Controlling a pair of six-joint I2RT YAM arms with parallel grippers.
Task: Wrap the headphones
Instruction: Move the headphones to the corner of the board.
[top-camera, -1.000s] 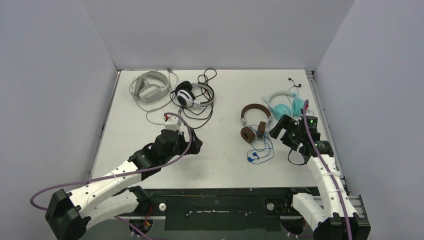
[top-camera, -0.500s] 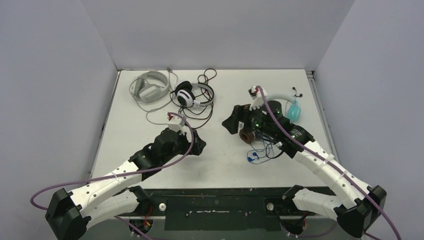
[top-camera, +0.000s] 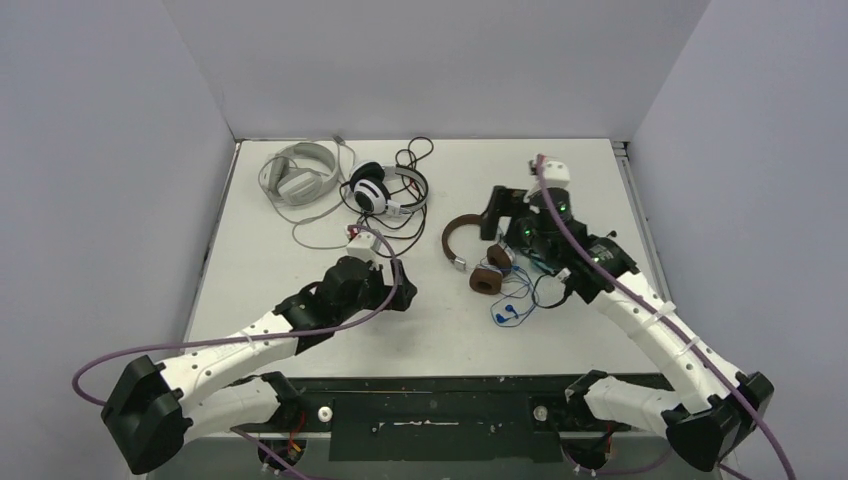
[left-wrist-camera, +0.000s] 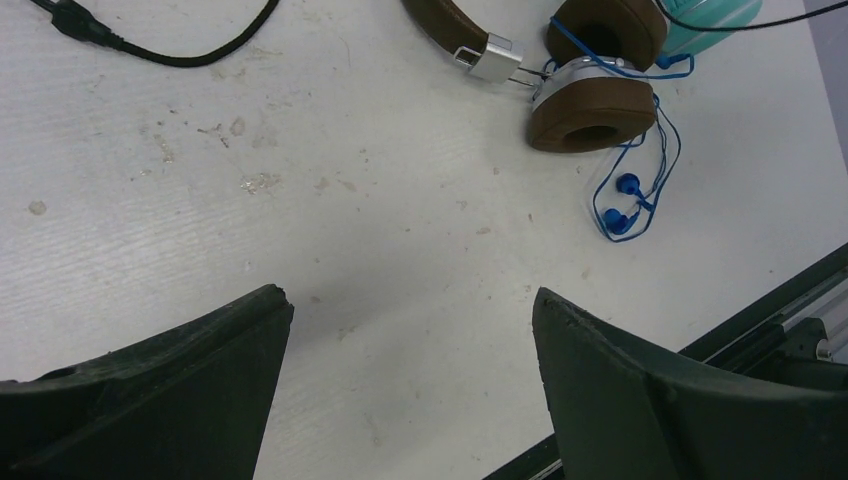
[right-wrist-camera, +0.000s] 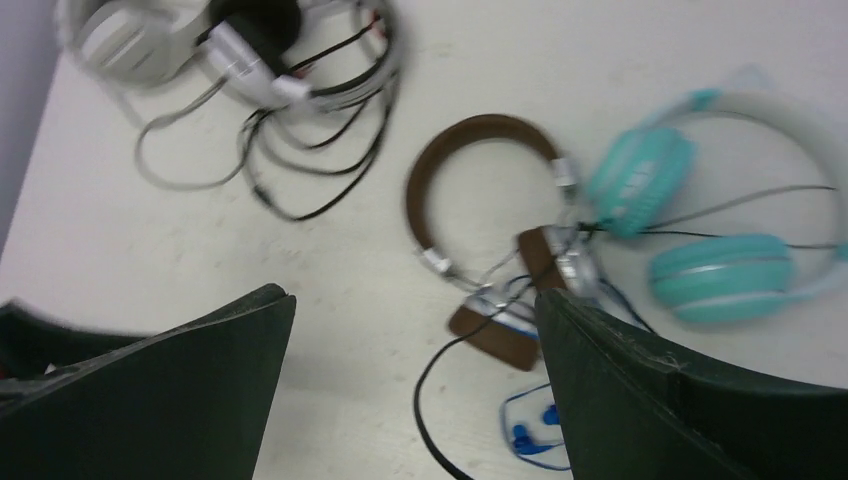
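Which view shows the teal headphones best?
Right wrist: the teal headphones show nearly whole, both cups and white band, blurred. Left wrist catches only a cup's edge; in top external the right arm hides them.

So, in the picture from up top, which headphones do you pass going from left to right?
grey headphones → black-and-white headphones → brown headphones
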